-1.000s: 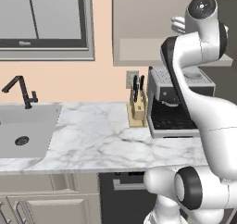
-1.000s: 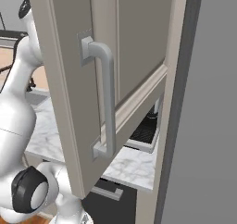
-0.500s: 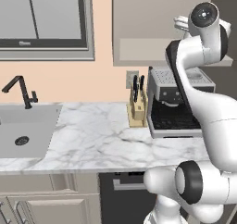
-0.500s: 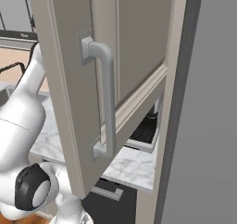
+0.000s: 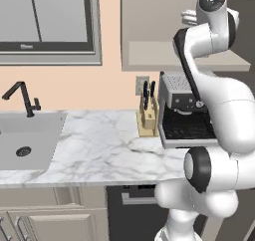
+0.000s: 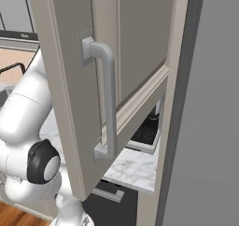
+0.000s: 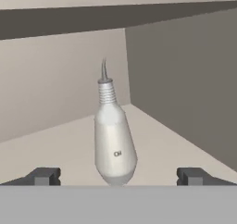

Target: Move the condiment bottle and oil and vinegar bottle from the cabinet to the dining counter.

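We see pincer (image 7: 118,174) spread wide inside cabinet (image 7: 185,79); oil and vinegar bottle (image 7: 114,144) upright on shelf ahead of fingertips (image 7: 45,176), ungripped.

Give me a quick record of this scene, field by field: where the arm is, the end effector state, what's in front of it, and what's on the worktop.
arm: raised, reaching into the cabinet
end effector: open, holding nothing
target: oil and vinegar bottle, upright on the cabinet shelf, centred ahead of the fingertips, not touched
cabinet door: swung open
worktop: knife block, coffee machine, sink
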Available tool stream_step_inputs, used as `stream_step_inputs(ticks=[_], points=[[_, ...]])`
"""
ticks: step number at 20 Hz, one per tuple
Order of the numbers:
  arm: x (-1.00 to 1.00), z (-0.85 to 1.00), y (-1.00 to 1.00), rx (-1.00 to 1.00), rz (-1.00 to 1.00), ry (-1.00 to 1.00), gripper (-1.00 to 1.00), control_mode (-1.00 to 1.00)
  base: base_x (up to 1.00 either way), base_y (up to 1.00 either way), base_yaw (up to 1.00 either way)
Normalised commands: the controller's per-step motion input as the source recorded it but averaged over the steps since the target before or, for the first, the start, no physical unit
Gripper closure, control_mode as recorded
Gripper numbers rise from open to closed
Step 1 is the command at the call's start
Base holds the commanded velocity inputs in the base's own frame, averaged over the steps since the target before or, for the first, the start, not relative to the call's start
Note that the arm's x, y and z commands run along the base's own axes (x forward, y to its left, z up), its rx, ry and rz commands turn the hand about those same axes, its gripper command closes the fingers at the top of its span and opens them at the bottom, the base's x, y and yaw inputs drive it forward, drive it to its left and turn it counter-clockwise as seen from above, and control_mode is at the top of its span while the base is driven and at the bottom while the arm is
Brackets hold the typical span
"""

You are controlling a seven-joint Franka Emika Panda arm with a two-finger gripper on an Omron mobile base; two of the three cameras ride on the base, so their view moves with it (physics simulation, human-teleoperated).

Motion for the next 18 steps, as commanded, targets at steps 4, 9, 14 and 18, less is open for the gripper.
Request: stream_step_inputs(ticks=[4, 9, 14, 18], points=[[0.2, 0.09, -0.12, 0.0, 0.01, 0.0, -1.0, -1.0, 0.0, 0.0, 0.0], [0.11, 0.0, -0.22, 0.0, 0.01, 0.0, -1.0, -1.0, 0.0, 0.0, 0.0], [0.09, 0.0, -0.29, 0.0, 0.04, -0.02, -1.0, -1.0, 0.0, 0.0, 0.0], [0.09, -0.03, -0.16, 0.0, 0.05, -0.01, -1.0, -1.0, 0.0, 0.0, 0.0]])
